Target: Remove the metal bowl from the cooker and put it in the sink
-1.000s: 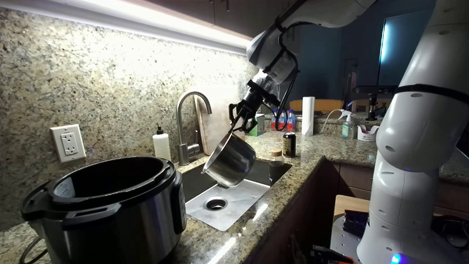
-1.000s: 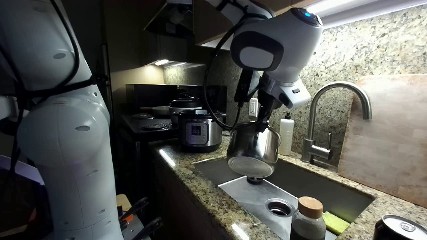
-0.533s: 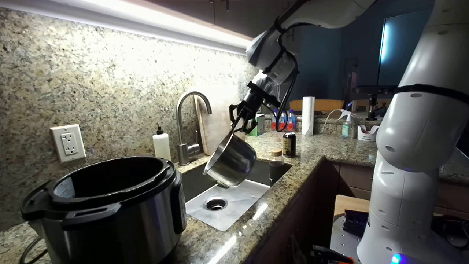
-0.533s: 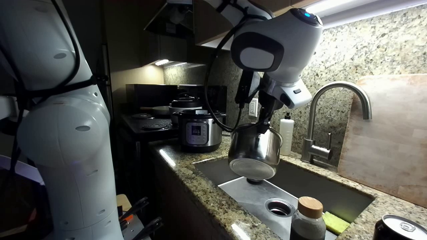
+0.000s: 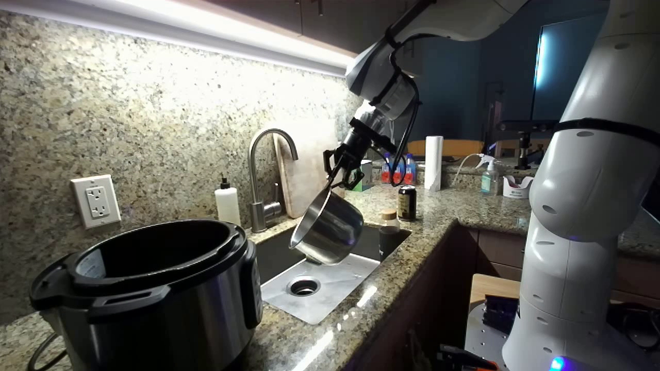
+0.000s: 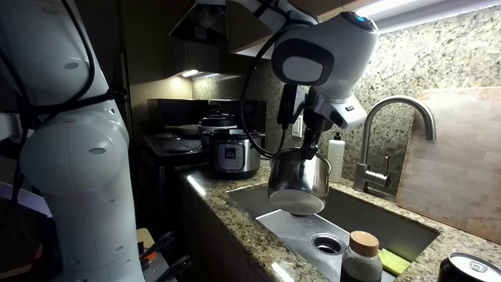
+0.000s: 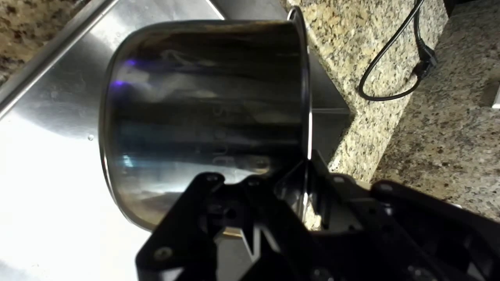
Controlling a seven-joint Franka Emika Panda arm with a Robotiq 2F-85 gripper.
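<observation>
1. Granite, speckled cream and grey, forms the counter (image 5: 443, 203) and the back wall (image 5: 165, 123) in an exterior view. A light strip (image 5: 247, 33) overhead bleaches part of that wall; the room (image 5: 454, 93) beyond is dim and bluish.
2. Same view, left to right: outlet (image 5: 96, 201) on the granite; cooker (image 5: 175, 309) on the counter, uncovered, dark inside; sink (image 5: 340, 281) just beside it. Behind the sink: white pump bottle (image 5: 227, 203), gooseneck faucet (image 5: 253, 180), pale board (image 5: 309, 159) leaning on the wall. Farther along: dark can (image 5: 407, 203), white paper roll (image 5: 433, 162).
3. My gripper (image 5: 330, 183) is clenched on the thin rim of the metal bowl (image 5: 330, 229). Bowl hangs tilted over the sink, mouth toward the cooker. Contact with the basin floor: not discernible.
4. In an exterior view, a coil-burner stove (image 6: 182, 149) sits in shadow under a range hood (image 6: 201, 27); the cooker stands between stove and sink. Wood-capped bottle (image 6: 362, 258) and yellow-green sponge (image 6: 393, 261) at the sink's near end. Bowl's round underside faces the camera.
5. Wrist view: the bowl's side is mirror-like, streaked, with lettering too faint to read. Basin floor glares white. A black cord (image 7: 367, 78) loops across granite.
</observation>
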